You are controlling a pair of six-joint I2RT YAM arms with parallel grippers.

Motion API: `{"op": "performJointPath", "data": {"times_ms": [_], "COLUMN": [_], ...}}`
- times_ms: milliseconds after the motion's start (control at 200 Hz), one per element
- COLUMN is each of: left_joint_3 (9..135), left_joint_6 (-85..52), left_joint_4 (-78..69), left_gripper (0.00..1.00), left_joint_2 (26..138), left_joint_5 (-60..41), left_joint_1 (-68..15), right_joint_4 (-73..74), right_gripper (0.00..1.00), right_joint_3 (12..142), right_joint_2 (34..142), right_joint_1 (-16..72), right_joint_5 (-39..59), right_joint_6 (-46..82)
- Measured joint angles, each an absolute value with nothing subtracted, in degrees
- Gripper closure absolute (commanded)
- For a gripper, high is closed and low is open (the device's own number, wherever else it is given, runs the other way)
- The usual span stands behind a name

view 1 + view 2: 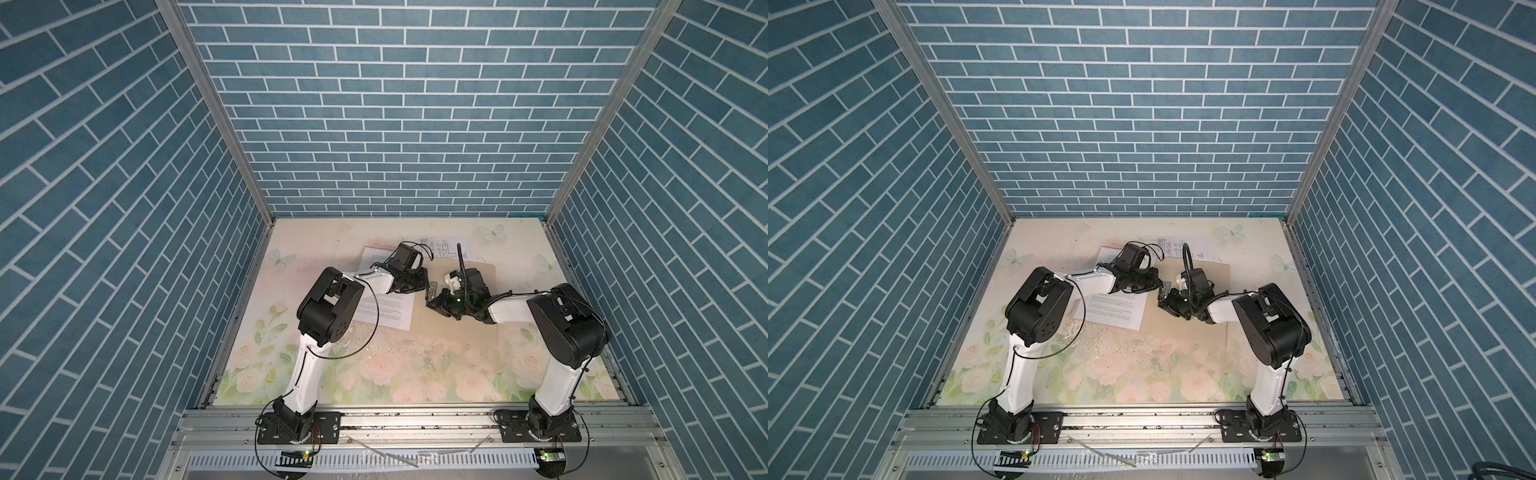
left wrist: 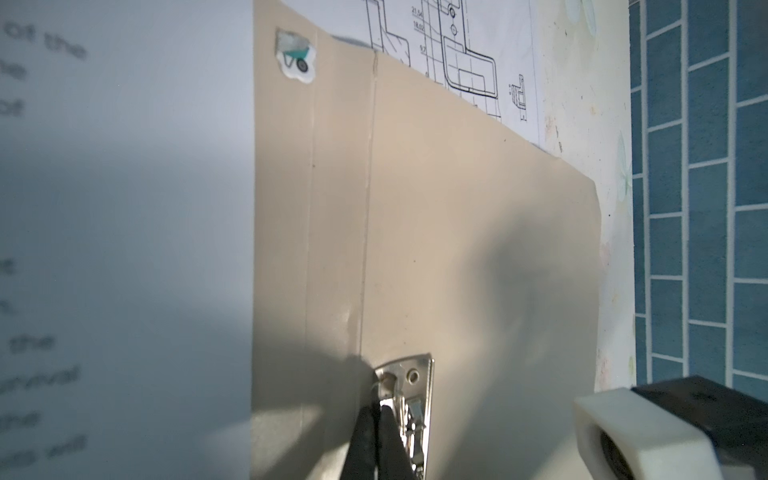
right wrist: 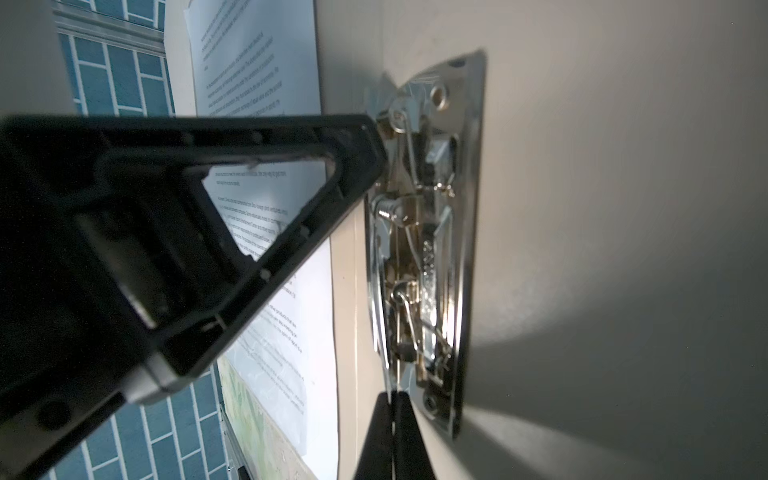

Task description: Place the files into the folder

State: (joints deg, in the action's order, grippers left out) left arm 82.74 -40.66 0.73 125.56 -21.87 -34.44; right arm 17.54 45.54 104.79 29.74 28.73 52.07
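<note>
In the left wrist view the text sheet (image 2: 124,232) is blurred and cut off by the frame edge. The drawing sheet (image 2: 478,50) is partly covered by the folder (image 2: 478,216) and is cut off there too.

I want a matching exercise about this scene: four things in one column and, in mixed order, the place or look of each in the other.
Things:
1. text sheet
2. drawing sheet
3. metal clip
4. sticker

Place or look:
A. partly under the folder's far edge
B. shiny, mounted on the folder
C. shows a teal wheelbarrow
D. beneath the left arm

Pairs: 1-D, 2-A, 3-B, 4-C
</note>
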Motion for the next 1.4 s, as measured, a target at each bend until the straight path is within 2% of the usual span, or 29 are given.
{"op": "performJointPath", "data": {"times_ms": [875,1010,1125,1400], "left_joint_3": [83.1,82.5,81.9,78.5], "left_joint_6": [-40.5,-41.4,-41.6,-43.2], "left_joint_4": [2.5,2.2,2.2,0.8], "left_gripper": [0.96,0.96,0.95,0.91], "left_joint_2": [125.1,124.6,124.3,122.0], "left_joint_5": [-22.3,-21.6,-21.3,-20.6], "left_joint_1": [-34.6,-34.6,-34.4,-34.1], "right_joint_4": [13.1,14.2,17.0,20.1], "right_gripper": [1.00,0.85,0.77,0.67], "right_joint_3": [46.3,46.3,46.1,41.2], "right_joint_2": [100.1,98.8,96.5,90.4], "right_joint_1": [29.8,29.8,28.6,25.5], "right_joint_5": [27.8,27.7,25.9,21.5], "right_joint_6": [53.2,53.9,53.6,53.1]}}
